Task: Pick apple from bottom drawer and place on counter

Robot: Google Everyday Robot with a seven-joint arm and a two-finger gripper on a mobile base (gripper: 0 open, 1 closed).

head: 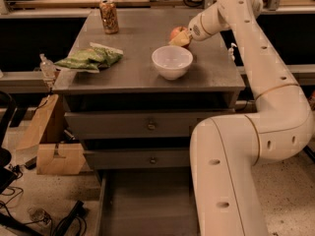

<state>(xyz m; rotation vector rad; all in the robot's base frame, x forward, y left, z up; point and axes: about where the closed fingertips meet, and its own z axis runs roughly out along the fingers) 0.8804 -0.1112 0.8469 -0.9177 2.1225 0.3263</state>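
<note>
The end effector (183, 36) hangs low over the far right part of the counter (211, 70), its yellowish fingers pinching the apple (175, 32), which sits at the fingertips on the side away from the arm.

Nearest the camera, the bottom drawer (147, 200) stands pulled out, its flat floor showing with no apple in it. Above it the two upper drawers (147, 124) are closed. At the counter's front sit a green chip bag (91, 59) on the left and a white bowl (172, 61) toward the middle. The apple is just behind the bowl's far rim, apart from it. At the far left stands a drink can (109, 16), well apart from the apple.

The release depends on what lies under the apple. Bare metal lies directly below it, and the bowl is the only close neighbour, on the near side. Whether the apple already touches the counter cannot be told. Being round, it may roll once freed, so a low, gentle opening looks wise.
</note>
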